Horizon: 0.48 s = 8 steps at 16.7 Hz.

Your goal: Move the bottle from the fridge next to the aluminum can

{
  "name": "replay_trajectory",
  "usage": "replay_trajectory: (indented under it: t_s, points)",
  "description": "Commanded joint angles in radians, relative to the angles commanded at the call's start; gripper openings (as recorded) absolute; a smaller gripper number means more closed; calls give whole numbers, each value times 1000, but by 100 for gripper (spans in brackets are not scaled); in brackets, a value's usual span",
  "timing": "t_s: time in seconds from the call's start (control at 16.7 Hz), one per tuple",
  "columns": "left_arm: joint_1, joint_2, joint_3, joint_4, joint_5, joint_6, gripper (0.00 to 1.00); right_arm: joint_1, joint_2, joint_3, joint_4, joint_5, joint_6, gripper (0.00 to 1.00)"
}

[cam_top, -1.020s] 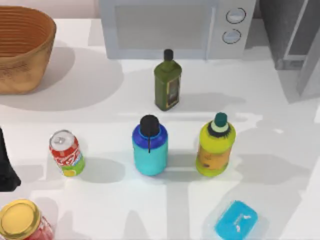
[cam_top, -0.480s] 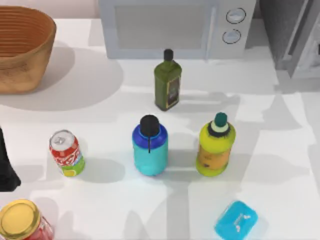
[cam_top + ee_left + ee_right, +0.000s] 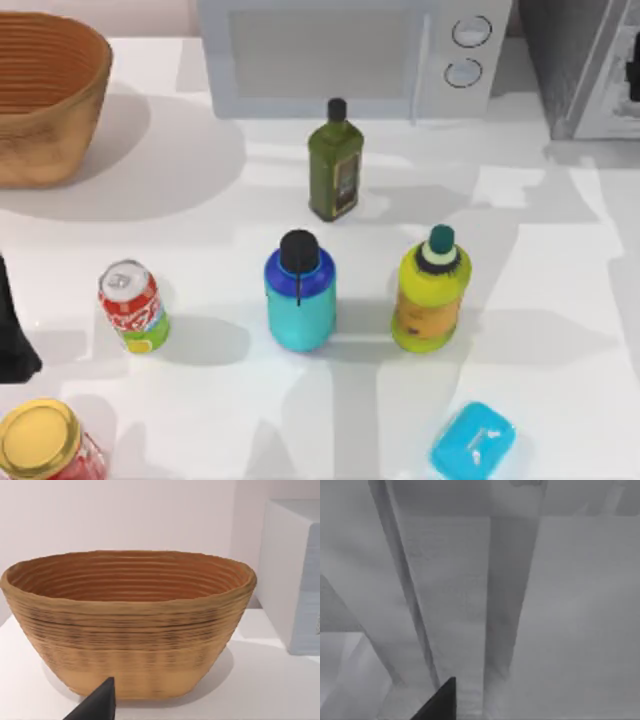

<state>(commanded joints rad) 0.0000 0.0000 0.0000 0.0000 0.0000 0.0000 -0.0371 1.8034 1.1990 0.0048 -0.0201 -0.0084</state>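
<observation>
right tool (image 3: 634, 80) sits at the counter's far right edge, against the fridge (image 3: 580, 60); whether it is wide or narrow i cannot tell. its wrist view looks closely at grey fridge panels (image 3: 470, 590). left tool (image 3: 12, 330) is parked at the counter's left edge, and its wrist view faces the woven basket (image 3: 127, 620). bottle (image 3: 299, 292) stands upright mid-counter, outside the fridge, between the can (image 3: 132, 305) on its left and a yellow-green bottle (image 3: 431, 292) on its right, apart from both. an olive-oil bottle (image 3: 335, 165) stands behind it, before the microwave (image 3: 340, 55).
</observation>
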Motion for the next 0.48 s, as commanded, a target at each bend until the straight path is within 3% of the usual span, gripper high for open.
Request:
replay_trajectory:
  t_s: [0.48]
  points:
    - [0,0,0,0,0,0,100,0,181,245,-47,6,1,100]
